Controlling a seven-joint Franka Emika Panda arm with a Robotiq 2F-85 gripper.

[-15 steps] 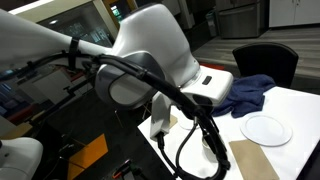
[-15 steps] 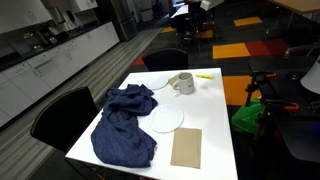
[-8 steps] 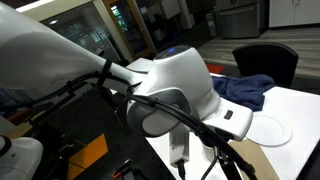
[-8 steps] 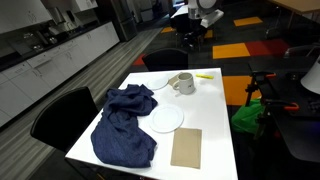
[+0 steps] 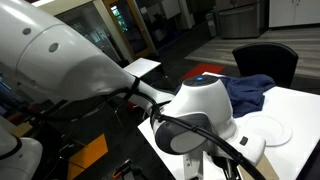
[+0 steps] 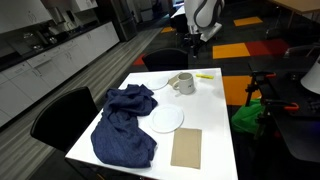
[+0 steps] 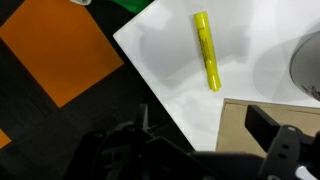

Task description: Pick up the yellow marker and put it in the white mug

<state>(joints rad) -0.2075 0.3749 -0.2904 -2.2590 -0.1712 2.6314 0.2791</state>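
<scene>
Foreground in an exterior view holds a dark chair (image 6: 60, 115) and the near end of the white counter (image 6: 212, 108). Closest on the counter lies a flat brown mat (image 6: 186, 147). Just beyond it sits a round white plate (image 6: 165, 118), and a rumpled blue cloth (image 6: 125, 125) is spread beside both, seemingly up against the plate's rim. Farther along stands the white mug (image 6: 183, 84), upright. The yellow marker (image 6: 205, 75) lies flat on the counter near the far edge, close to the mug but apart from it, touching nothing else. Beyond and above that edge hangs the arm (image 6: 205, 14), well clear of the counter.

In the wrist view the end effector (image 7: 200, 130) shows as dark shapes at the bottom of the picture. Its fingers look to be apart, with bare counter and mat visible between them, and they clamp nothing. The yellow marker (image 7: 207, 50) lies ahead of it, near the counter's corner, with orange carpet (image 7: 60, 50) past the edge. A pale curve at the right border may be the mug, but too little of it shows to be sure.

By my judgement nothing of the task is done yet: the marker is ungrasped and lies outside the mug. What is left is the descent, the grasp, the lift, the carry over the mug and the release into it.
</scene>
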